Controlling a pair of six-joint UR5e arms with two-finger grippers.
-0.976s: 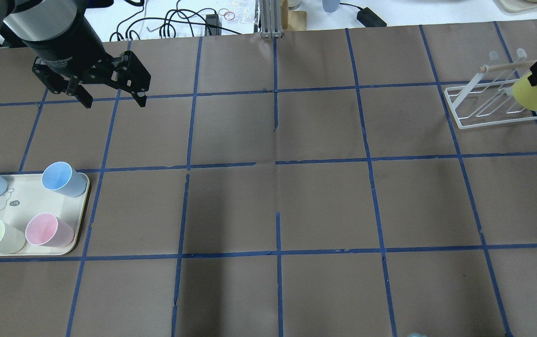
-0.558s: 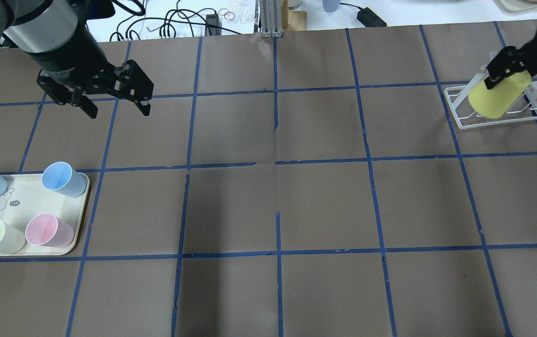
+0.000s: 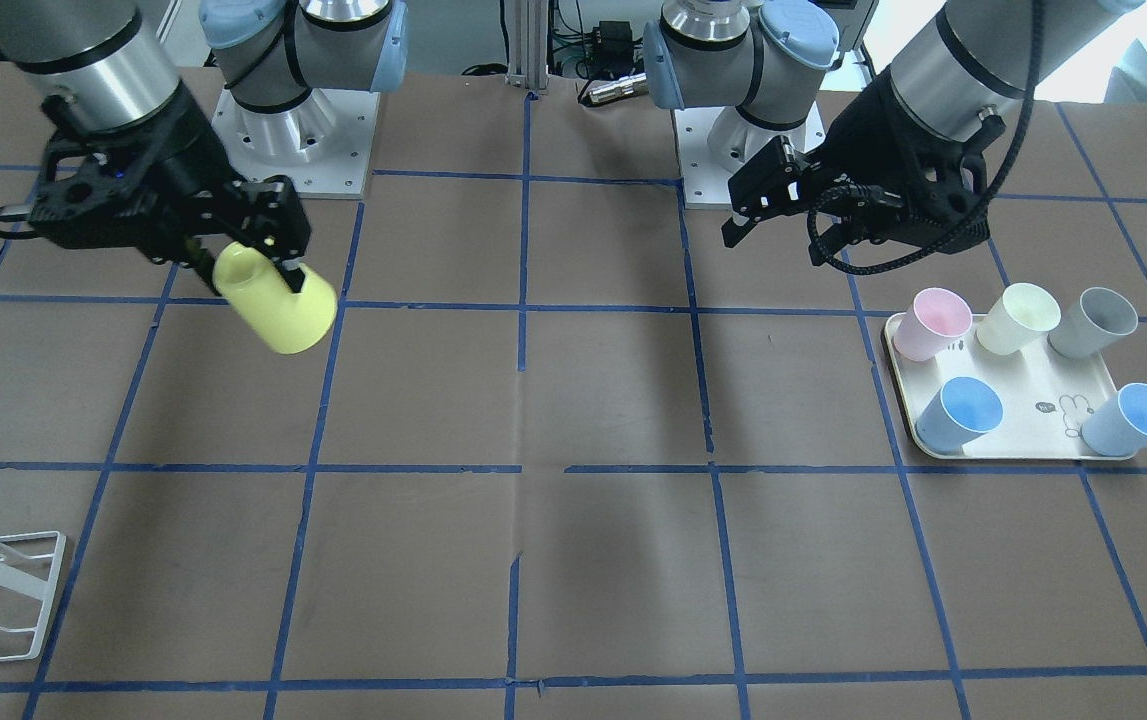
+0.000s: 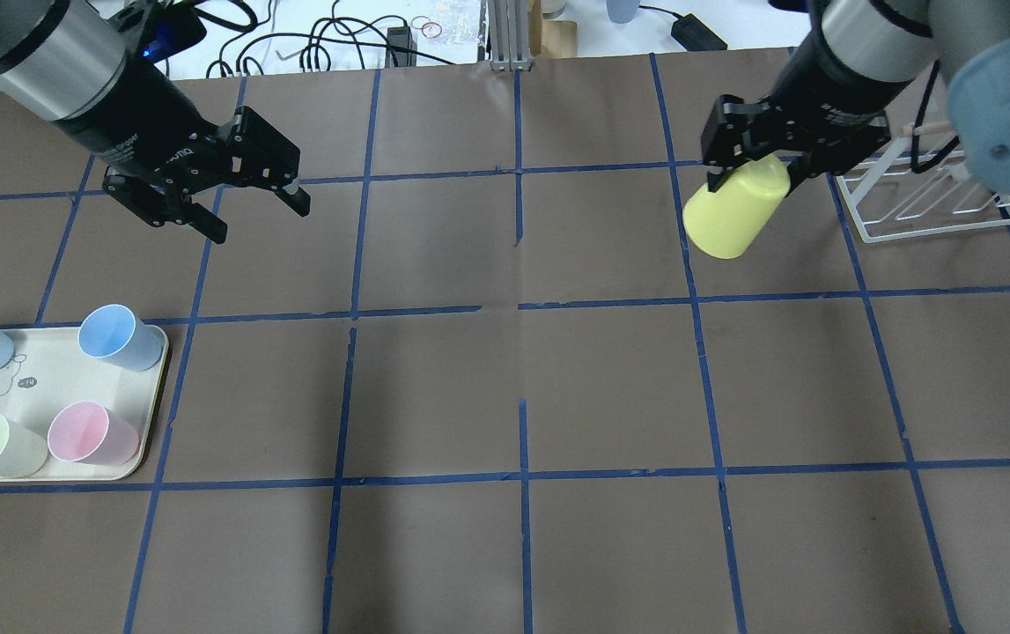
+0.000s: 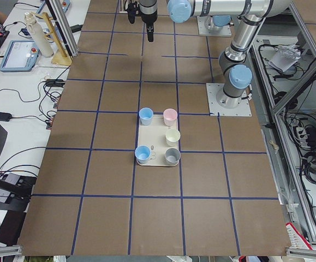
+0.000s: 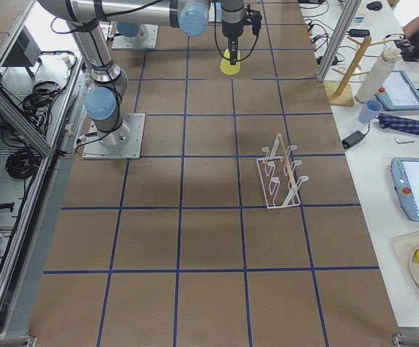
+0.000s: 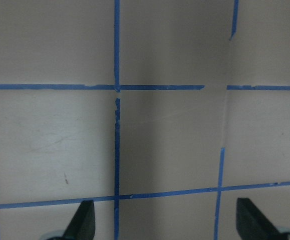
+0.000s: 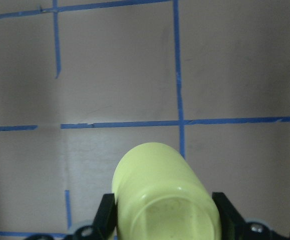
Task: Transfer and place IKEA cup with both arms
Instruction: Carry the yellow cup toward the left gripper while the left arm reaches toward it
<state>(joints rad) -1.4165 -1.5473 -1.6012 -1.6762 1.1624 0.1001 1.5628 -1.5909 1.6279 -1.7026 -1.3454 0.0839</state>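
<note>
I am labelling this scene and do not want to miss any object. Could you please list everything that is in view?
IKEA cup: one, bright yellow, held tilted above the table's right part.
Blue cups: two, light blue, upright on the tray, row farther from the robot.
Pink cup: one, pink, tray, row nearer the robot.
Cream cup: one, pale yellow, same row, middle.
Grey cup: one, grey, same row, outer end.
Tray: one, cream, table's left side.
Rack: one, white wire, table's right side.
Table: one, brown cover, blue tape grid.
Left gripper: one, black, open, holding nothing.
Right gripper: one, black, shut on the IKEA cup.
</note>
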